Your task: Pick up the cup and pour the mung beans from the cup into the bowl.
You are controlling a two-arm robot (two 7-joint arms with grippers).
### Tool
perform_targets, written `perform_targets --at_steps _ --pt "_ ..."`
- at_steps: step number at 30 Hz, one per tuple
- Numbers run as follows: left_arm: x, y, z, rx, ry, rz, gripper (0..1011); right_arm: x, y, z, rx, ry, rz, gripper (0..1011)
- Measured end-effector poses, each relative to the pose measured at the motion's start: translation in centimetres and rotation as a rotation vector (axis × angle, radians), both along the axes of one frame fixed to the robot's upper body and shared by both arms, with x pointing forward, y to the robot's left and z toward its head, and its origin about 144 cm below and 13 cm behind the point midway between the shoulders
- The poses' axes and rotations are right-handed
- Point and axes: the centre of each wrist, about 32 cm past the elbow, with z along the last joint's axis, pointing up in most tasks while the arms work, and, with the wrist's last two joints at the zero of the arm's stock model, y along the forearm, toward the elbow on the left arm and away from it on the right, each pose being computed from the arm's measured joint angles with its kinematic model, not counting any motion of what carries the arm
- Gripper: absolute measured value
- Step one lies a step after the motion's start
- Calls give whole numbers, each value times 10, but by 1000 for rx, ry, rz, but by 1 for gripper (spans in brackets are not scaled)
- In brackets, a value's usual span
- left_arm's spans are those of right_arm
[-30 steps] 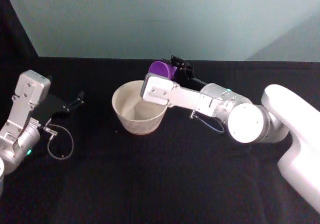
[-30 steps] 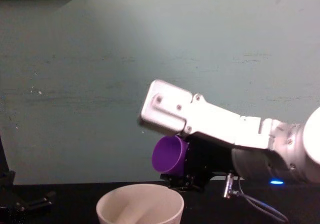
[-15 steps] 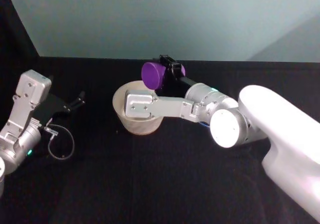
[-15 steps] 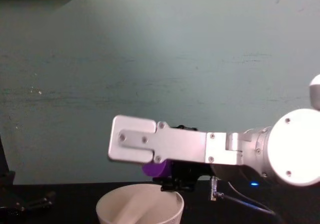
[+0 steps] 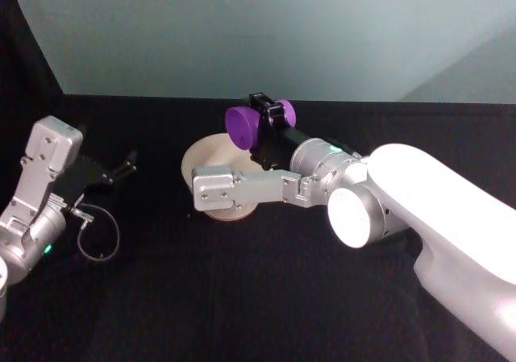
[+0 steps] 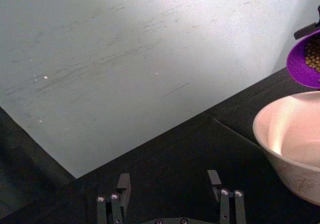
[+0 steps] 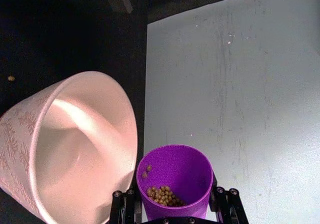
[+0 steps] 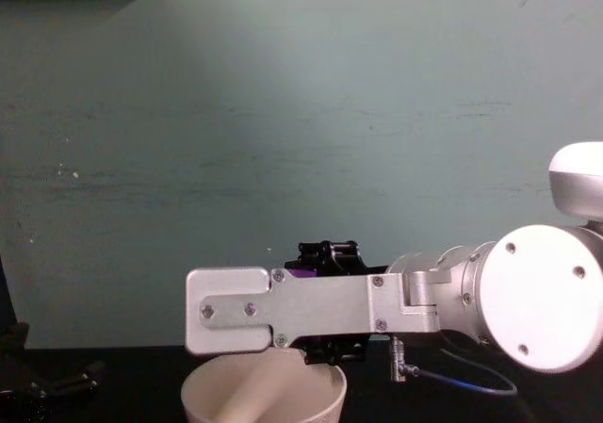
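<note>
The purple cup (image 7: 174,176) lies tipped on its side in my right gripper (image 7: 174,208), which is shut on it. Its mouth hangs just past the far rim of the white bowl (image 7: 131,134) and faces my left. The mung beans (image 7: 161,195) sit in a small heap on the cup's lower wall, and none are falling. In the head view the cup (image 5: 243,126) sits above the back of the bowl (image 5: 200,156), with my right forearm crossing in front. The bowl's inside shows bare white. My left gripper (image 6: 169,184) rests open on the table, left of the bowl.
A single loose bean (image 7: 11,78) lies on the black tablecloth beside the bowl. A green wall (image 5: 258,31) stands close behind the table. My right arm's flat silver link (image 8: 283,310) hangs just over the bowl's front rim (image 8: 264,390).
My right wrist has rolled, tipping the cup further onto its side and a little to the left over the bowl. The silver link has swung down across the bowl. The left arm stayed still.
</note>
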Motion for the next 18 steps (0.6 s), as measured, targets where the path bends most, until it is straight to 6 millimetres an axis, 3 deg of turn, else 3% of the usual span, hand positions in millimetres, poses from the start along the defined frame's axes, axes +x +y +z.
perform_targets --at_steps 18 --pt "0 0 0 0 0 0 1000 -4 6 0 -97 -42 11 732"
